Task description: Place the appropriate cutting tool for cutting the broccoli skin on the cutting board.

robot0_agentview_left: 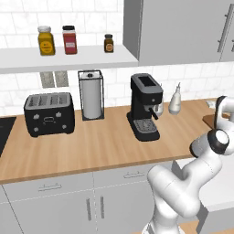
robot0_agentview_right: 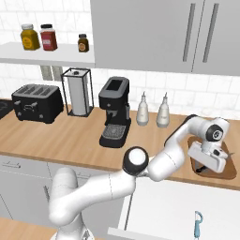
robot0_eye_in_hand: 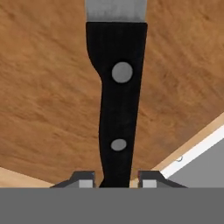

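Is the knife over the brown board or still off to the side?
Over it. In the hand view the knife's black handle runs between the gripper fingertips, with the reddish cutting board behind it.

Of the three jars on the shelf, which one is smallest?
The dark jar, rightmost on the shelf; the yellow jar and red jar are both taller and wider.

Two base cameras looked forward and down over the countertop [robot0_agentview_left: 91, 141] from behind the arm, left and right, sharing the coffee machine [robot0_agentview_left: 145, 107], toaster [robot0_agentview_left: 49, 113] and paper-towel holder [robot0_agentview_left: 92, 94]. The hand camera sat very near the cutting board [robot0_eye_in_hand: 48, 87], facing along a black knife handle [robot0_eye_in_hand: 117, 109].
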